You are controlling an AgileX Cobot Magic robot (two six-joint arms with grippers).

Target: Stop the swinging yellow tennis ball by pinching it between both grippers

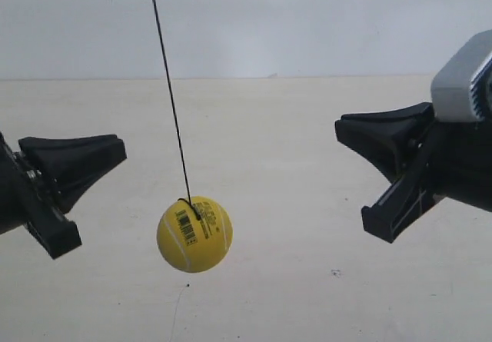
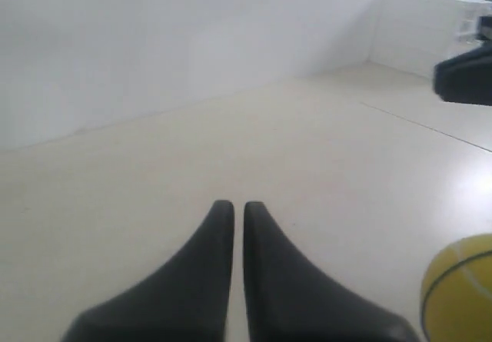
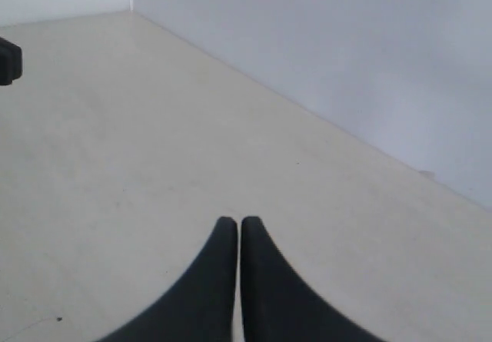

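Observation:
The yellow tennis ball (image 1: 194,234) hangs on a thin black string (image 1: 169,88) above the pale floor, its barcode print facing the exterior camera. It hangs between the two black grippers and slightly below their tips, touching neither. The gripper (image 1: 115,151) at the exterior view's left is nearer the ball; the one (image 1: 344,129) at the exterior view's right carries a light grey block (image 1: 461,81). My left gripper (image 2: 232,206) is shut on nothing, with the ball (image 2: 461,288) off to one side and the other gripper (image 2: 465,81) far beyond. My right gripper (image 3: 233,222) is also shut and holds nothing.
A pale beige floor (image 1: 307,296) meets a plain white wall (image 1: 307,19) behind. The right wrist view catches a black corner of the opposite gripper (image 3: 8,61) at its edge. A small dark speck (image 1: 336,273) lies on the floor.

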